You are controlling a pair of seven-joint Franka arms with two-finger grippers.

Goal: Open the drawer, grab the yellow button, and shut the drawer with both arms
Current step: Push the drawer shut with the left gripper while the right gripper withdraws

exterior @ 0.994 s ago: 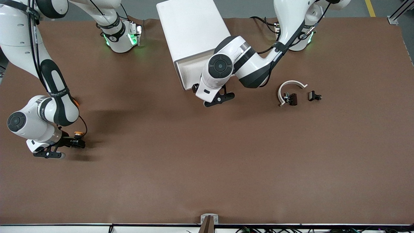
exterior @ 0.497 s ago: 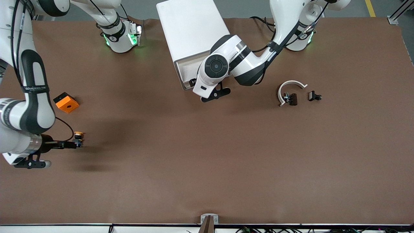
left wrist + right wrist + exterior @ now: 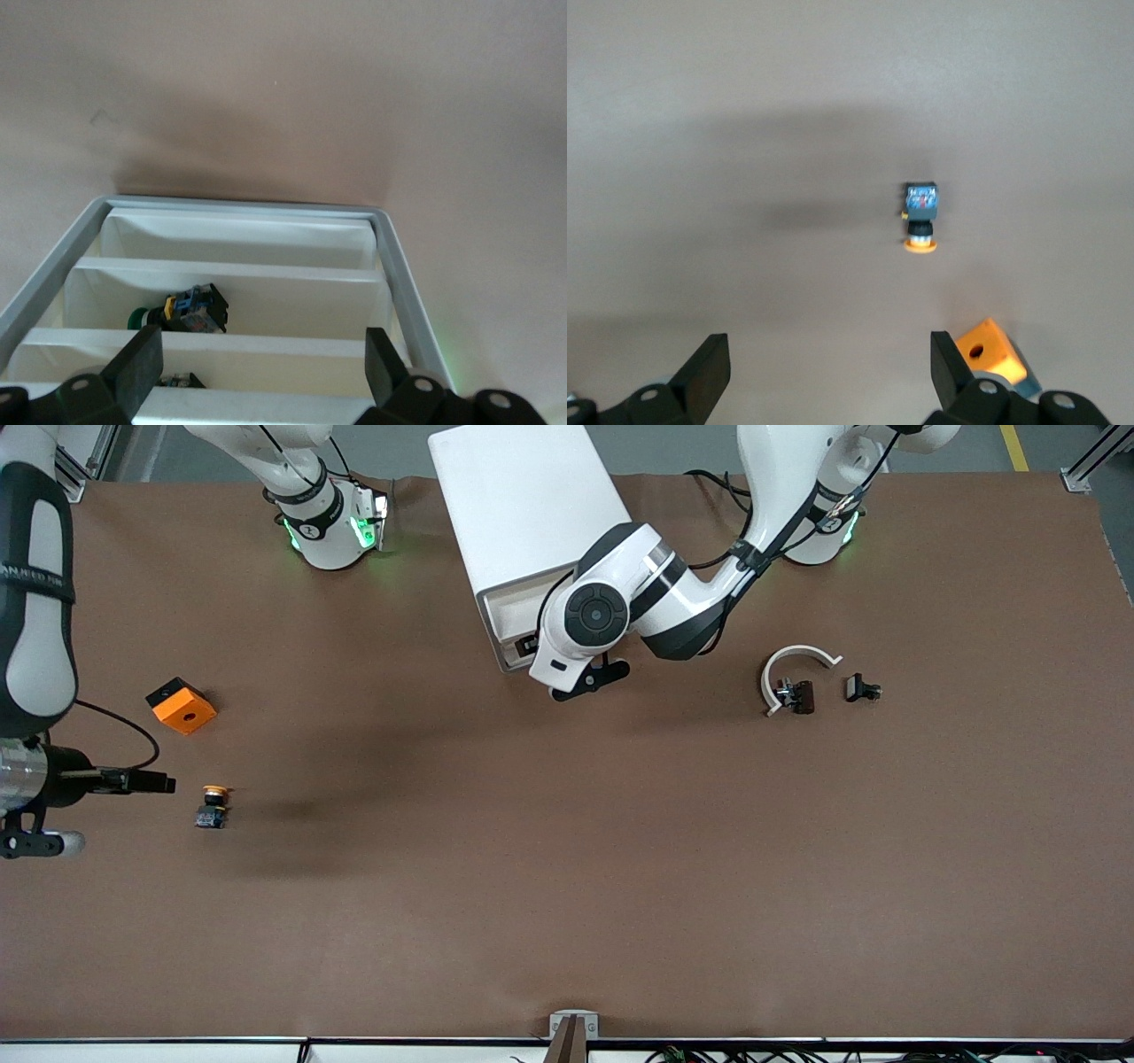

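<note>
The button (image 3: 211,807), with an orange cap, black body and bluish base, lies on its side on the brown table toward the right arm's end; it also shows in the right wrist view (image 3: 920,218). My right gripper (image 3: 164,783) is open and empty, apart from the button, and its wrist view (image 3: 828,372) shows bare table between the fingers. The top drawer (image 3: 505,615) stands partly open from the white cabinet (image 3: 523,505). My left gripper (image 3: 529,644) is open at the drawer's front, mostly hidden under its wrist; in its wrist view (image 3: 261,372) the fingers flank the drawer's dividers (image 3: 230,269).
An orange square block with a hole (image 3: 181,705) lies farther from the front camera than the button, also in the right wrist view (image 3: 992,354). A green-capped push button (image 3: 182,310) lies in the drawer. A white curved piece (image 3: 795,661) and black clips (image 3: 861,688) lie toward the left arm's end.
My right gripper let go of the button and drew back toward the right arm's end; the button now lies on the table. My left gripper moved closer to the drawer front.
</note>
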